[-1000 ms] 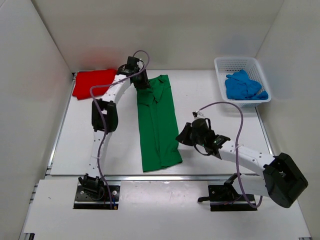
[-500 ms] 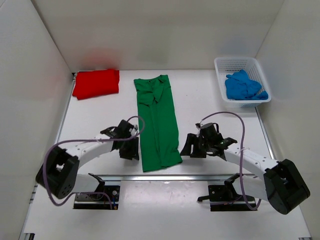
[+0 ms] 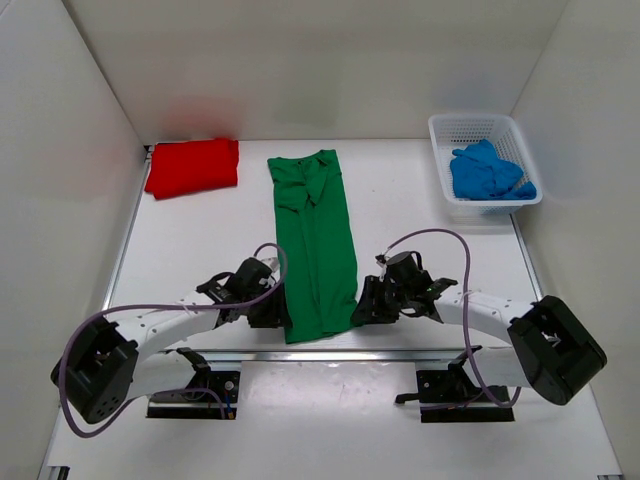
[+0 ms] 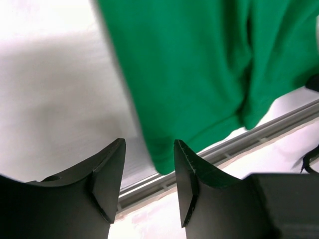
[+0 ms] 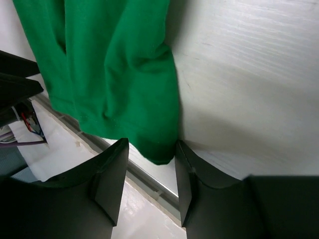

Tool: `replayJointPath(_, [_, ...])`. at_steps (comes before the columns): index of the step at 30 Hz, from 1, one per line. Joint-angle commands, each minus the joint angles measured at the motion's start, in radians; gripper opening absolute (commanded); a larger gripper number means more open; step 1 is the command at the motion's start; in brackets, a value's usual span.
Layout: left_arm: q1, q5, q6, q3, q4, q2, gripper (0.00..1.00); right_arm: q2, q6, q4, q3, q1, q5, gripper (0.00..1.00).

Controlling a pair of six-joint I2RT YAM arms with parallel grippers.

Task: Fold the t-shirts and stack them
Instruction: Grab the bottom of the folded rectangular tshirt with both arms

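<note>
The green t-shirt [image 3: 315,245] lies folded into a long strip down the middle of the table. My left gripper [image 3: 278,312] is open at the strip's near left corner; in the left wrist view the green corner [image 4: 164,154] lies between the open fingers [image 4: 107,174]. My right gripper [image 3: 362,310] is open at the near right corner; in the right wrist view the green hem [image 5: 154,149] sits between its fingers [image 5: 109,174]. The red t-shirt [image 3: 192,166] lies folded at the far left. The blue t-shirt [image 3: 487,172] is bunched in the basket.
A white mesh basket [image 3: 447,130] stands at the far right. A metal rail [image 3: 330,353] runs along the table's near edge, just below the green hem. White walls enclose the left, back and right sides.
The left arm swung from the shirt's far end to its near left corner. The right gripper moved down to the near right corner. The shirt has not moved.
</note>
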Motion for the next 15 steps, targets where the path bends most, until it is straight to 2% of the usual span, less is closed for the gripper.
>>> replayJointPath(1, [-0.006, 0.001, -0.030, -0.022, 0.003, -0.050, 0.55, 0.036, -0.005, 0.041, -0.020, 0.010, -0.006, 0.39])
replayJointPath(6, [-0.041, 0.004, -0.054, -0.031, 0.023, -0.032, 0.54, 0.099, -0.012, 0.047, 0.010, 0.025, -0.020, 0.25])
replayJointPath(7, [-0.047, 0.004, -0.065, -0.034, 0.050, -0.015, 0.52, 0.096, -0.012, 0.049, 0.018, 0.031, -0.026, 0.18])
replayJointPath(9, [-0.084, 0.007, -0.073, -0.028, 0.064, 0.011, 0.34, 0.102, -0.010, 0.038, 0.021, 0.042, -0.026, 0.05])
replayJointPath(10, [-0.087, 0.010, -0.069, -0.022, 0.052, 0.031, 0.19, 0.102, -0.010, 0.030, 0.024, 0.054, -0.017, 0.00])
replayJointPath(11, [-0.098, 0.007, -0.060, -0.019, 0.044, 0.040, 0.07, 0.100, -0.013, 0.017, 0.027, 0.056, -0.020, 0.00])
replayJointPath(13, [-0.094, 0.005, -0.050, -0.033, 0.008, 0.022, 0.00, 0.082, -0.009, -0.012, 0.019, 0.069, -0.011, 0.00])
replayJointPath(15, [-0.078, 0.001, -0.039, -0.073, -0.017, -0.039, 0.00, 0.062, -0.001, -0.037, 0.009, 0.083, -0.003, 0.00])
